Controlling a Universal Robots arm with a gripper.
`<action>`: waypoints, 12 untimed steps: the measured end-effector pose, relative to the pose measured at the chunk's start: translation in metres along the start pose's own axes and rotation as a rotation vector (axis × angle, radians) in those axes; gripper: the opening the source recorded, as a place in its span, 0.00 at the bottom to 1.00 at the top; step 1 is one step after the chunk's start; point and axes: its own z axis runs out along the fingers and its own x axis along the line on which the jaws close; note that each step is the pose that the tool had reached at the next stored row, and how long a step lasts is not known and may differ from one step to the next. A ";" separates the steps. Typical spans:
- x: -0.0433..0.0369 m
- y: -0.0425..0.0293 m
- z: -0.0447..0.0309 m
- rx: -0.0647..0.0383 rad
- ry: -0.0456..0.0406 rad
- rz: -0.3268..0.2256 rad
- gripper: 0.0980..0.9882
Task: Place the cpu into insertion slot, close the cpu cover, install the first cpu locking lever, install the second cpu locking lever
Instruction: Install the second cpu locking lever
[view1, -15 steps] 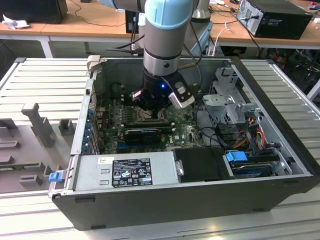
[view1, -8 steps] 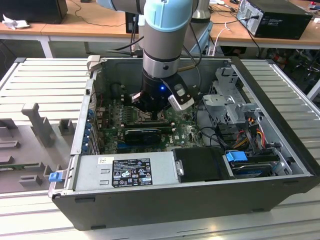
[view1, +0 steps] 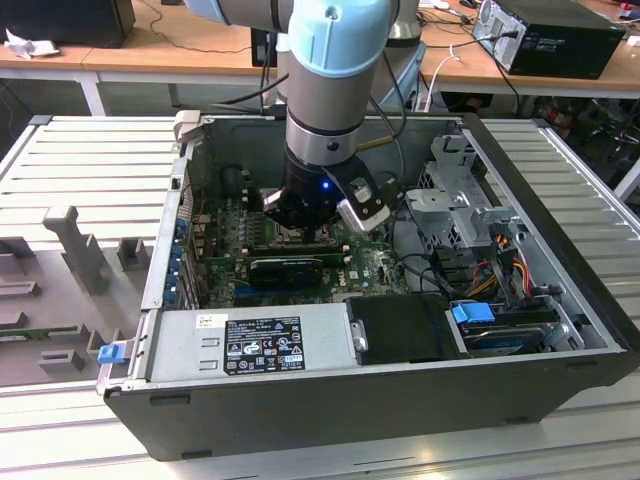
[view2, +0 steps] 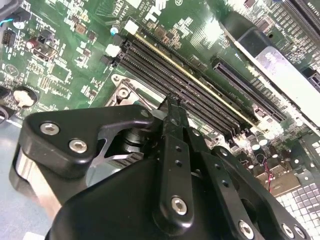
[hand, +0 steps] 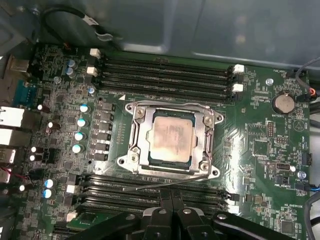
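Exterior view: open computer case (view1: 560, 250) lying on a ribbed metal table (view1: 90, 160), green motherboard (view1: 225, 225) exposed inside. Arm reaching straight down into the case, pincer (view1: 300, 228) low over the middle of the board, just above the socket area. Black card (view1: 285, 270) with a label just in front of it, power supply (view1: 250, 345) along the near wall, drive cage (view1: 455, 185) at the exterior view's right.

Second wrist view: black pincer (view2: 175, 107) with its 2 fingers (view2: 172, 130) pressed together, tips meeting, nothing visibly gripped. Tips near the edge of a metal socket frame, beside 4 long black memory slots (view2: 190, 85) running across the green board.

First wrist view: cpu (hand: 171, 137) seated flat in the insertion slot (hand: 148, 145), silver-grey top with a dull pale patch across its middle, square, corners aligned with the socket. Cpu cover (hand: 206, 140) lying down flat around it, thin silver-grey frame, chip showing through its square window. A thin wire locking lever (hand: 165, 184) running slanted along the near side of the socket. Pincer fingers (hand: 170, 197) closed together just short of that lever; contact with it impossible to tell. Memory slots (hand: 165, 70) on both sides of the socket, a round coin battery (hand: 282, 103) off to one side.
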 end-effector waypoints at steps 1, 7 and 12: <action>0.0001 -0.0009 -0.0002 -0.001 -0.0002 0.000 0.01; -0.0007 -0.0004 -0.0052 -0.016 0.0019 0.000 0.01; 0.0080 -0.0007 -0.0010 -0.071 -0.0036 -0.001 0.01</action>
